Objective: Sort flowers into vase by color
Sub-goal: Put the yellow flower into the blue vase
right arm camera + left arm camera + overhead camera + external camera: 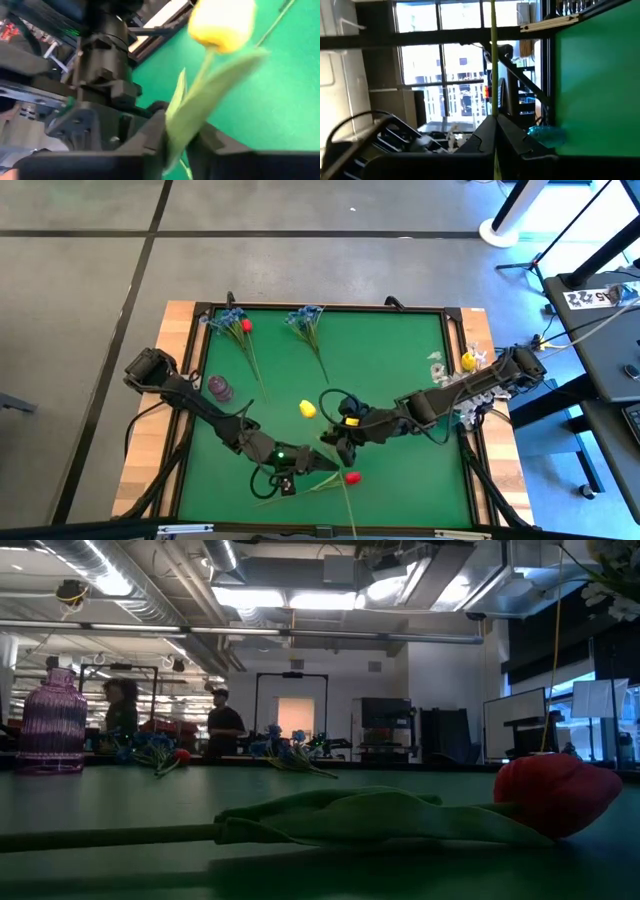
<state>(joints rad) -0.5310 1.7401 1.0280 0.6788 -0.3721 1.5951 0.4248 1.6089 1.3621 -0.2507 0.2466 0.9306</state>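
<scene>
From where I stand, the sorting looks only partly done. At the far edge of the green mat (400, 370), well apart from both sets of fingers, two bunches lie flat: blue sprigs with a red bud (246, 325) among them, and a second blue bunch (305, 320) beside it. The purple vase (219, 388) stands near the left arm's elbow, and I see nothing in it. Off the mat's right edge, behind the right arm, white blossoms and a yellow bud (468, 361) show together; whether they sit in a container I cannot tell.

Both grippers meet near the mat's front middle. The right gripper (175, 145) has its fingers clenched on the leafy stalk of a yellow tulip (222, 22), whose bud stands clear above the fingertips; from overhead that bud (308, 409) sits just beyond the gripper. The left gripper (495, 132) is clamped tight on a thin green stalk (493, 55) that runs straight out past its fingertips, and this looks like the same tulip's stem, though I cannot be sure. A red tulip (555, 792) lies on the mat just in front of both grippers, untouched.

By my reckoning most of the work remains: the yellow one in hand, the red one, and the far bunches.
</scene>
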